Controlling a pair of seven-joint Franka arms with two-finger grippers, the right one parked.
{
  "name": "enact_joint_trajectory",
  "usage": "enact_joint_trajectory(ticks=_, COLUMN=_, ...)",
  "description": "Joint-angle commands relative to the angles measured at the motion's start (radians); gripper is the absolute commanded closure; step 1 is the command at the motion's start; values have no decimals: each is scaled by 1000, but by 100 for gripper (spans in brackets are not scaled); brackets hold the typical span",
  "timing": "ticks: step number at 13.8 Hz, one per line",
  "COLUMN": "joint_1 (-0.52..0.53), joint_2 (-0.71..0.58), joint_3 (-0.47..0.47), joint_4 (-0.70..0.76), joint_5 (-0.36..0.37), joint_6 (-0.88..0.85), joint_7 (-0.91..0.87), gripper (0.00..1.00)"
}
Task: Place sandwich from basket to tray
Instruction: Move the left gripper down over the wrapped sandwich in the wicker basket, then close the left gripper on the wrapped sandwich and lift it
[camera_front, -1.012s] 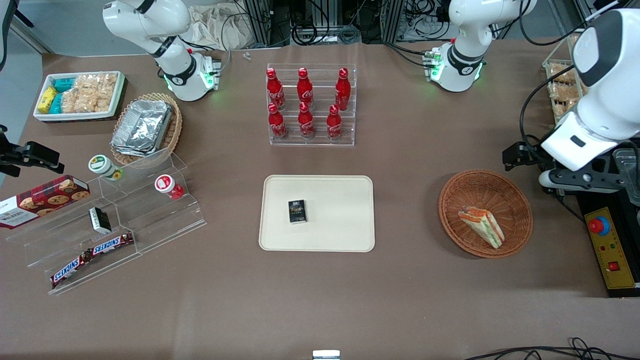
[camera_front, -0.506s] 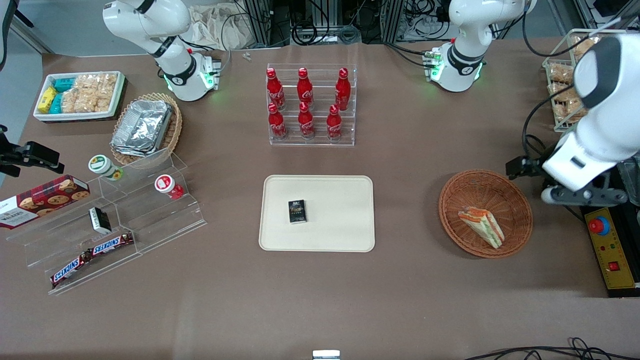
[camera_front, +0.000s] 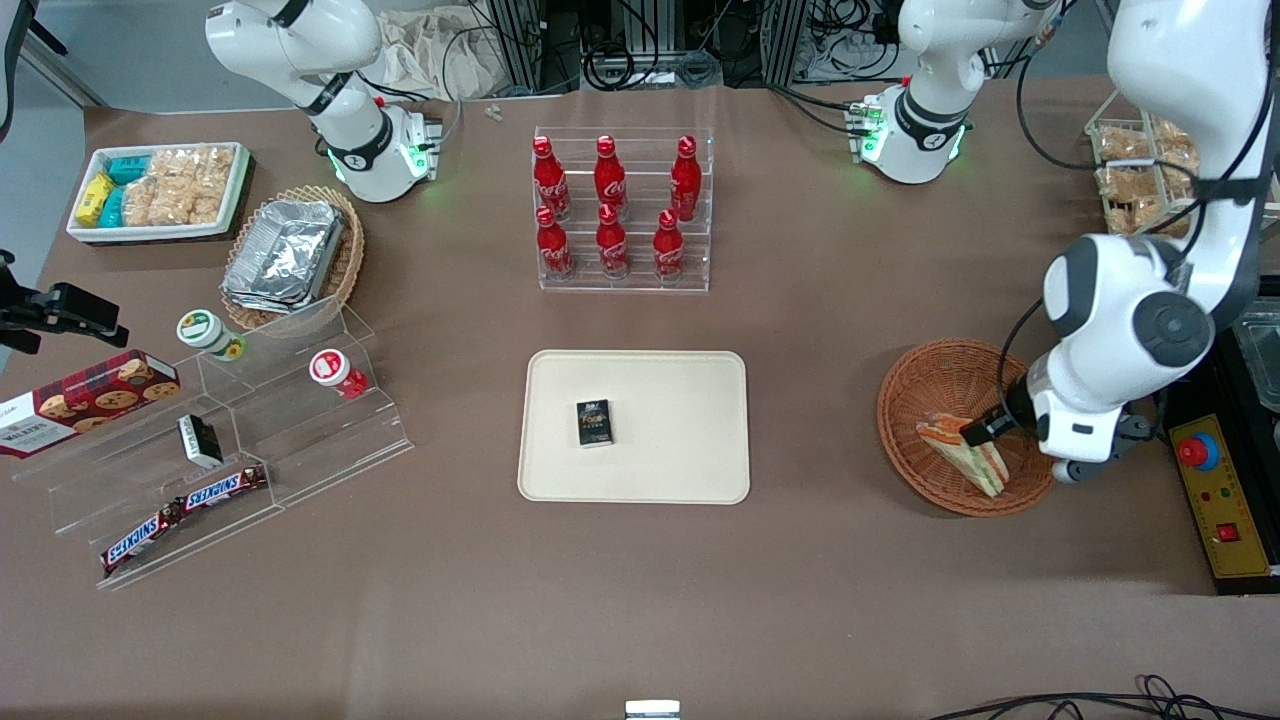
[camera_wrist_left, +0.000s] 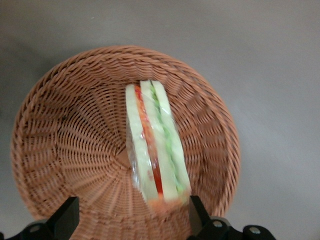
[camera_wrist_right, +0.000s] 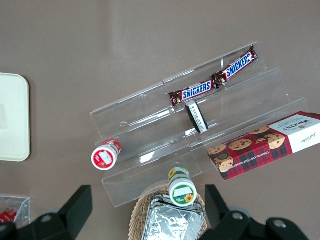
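The sandwich (camera_front: 968, 458), a white wedge with orange, red and green layers, lies in the reddish-brown wicker basket (camera_front: 905, 395) toward the working arm's end of the table. My left gripper (camera_front: 1000, 430) hangs over the basket, just above the sandwich, and hides part of it. In the left wrist view the sandwich (camera_wrist_left: 156, 145) lies on its side in the basket (camera_wrist_left: 55, 135). The gripper (camera_wrist_left: 132, 220) is open, with its fingers (camera_wrist_left: 67, 217) spread wider than the sandwich's near end and not touching it. The cream tray (camera_front: 680, 400) lies at the table's middle.
A small black box (camera_front: 594, 422) lies on the tray. A clear rack of cola bottles (camera_front: 622, 210) stands farther from the front camera than the tray. A yellow control box (camera_front: 1215, 495) sits beside the basket. A wire rack of snack bags (camera_front: 1135, 180) stands at the working arm's end.
The left arm has swung in from the table's edge and come down over the basket; its gripper now hangs above the sandwich. The sandwich and basket have not moved.
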Motion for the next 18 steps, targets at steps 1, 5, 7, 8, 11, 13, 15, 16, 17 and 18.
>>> enact_joint_trajectory(ticks=1, joint_1=-1, joint_2=45, joint_3=-9, joint_4=19, joint_5=53, joint_6=15, joint_7=-128, gripper=1)
enact_joint_trajectory(ticks=5, joint_1=-2, joint_2=74, joint_3=-9, joint_4=24, joint_5=55, joint_6=18, joint_7=-140, gripper=1)
enact_joint_trajectory(ticks=7, joint_1=-1, joint_2=36, joint_3=-12, joint_4=28, joint_5=53, joint_6=-28, joint_7=-139, gripper=1)
enact_joint_trajectory(ticks=8, joint_1=-1, joint_2=27, joint_3=-14, joint_4=60, joint_5=49, joint_6=-92, joint_7=-137, gripper=1)
enact_joint_trajectory(ticks=11, joint_1=-7, joint_2=60, joint_3=-18, joint_4=206, joint_5=39, joint_6=-250, joint_7=-137, gripper=1)
enact_joint_trajectory(ticks=13, joint_1=-19, joint_2=76, joint_3=-18, joint_4=206, joint_5=36, joint_6=-235, joint_7=-145, gripper=1)
enact_joint_trajectory(ticks=15, joint_1=-21, joint_2=103, joint_3=-18, joint_4=206, joint_5=36, joint_6=-195, joint_7=-179, gripper=1)
enact_joint_trajectory(ticks=16, joint_1=-22, joint_2=119, joint_3=-17, joint_4=206, joint_5=36, joint_6=-188, joint_7=-183, gripper=1)
enact_joint_trajectory(ticks=17, joint_1=-21, joint_2=134, joint_3=-17, joint_4=203, joint_5=36, joint_6=-172, joint_7=-183, gripper=1)
enact_joint_trajectory(ticks=18, joint_1=-18, joint_2=143, joint_3=-17, joint_4=194, joint_5=36, joint_6=-154, joint_7=-183, gripper=1)
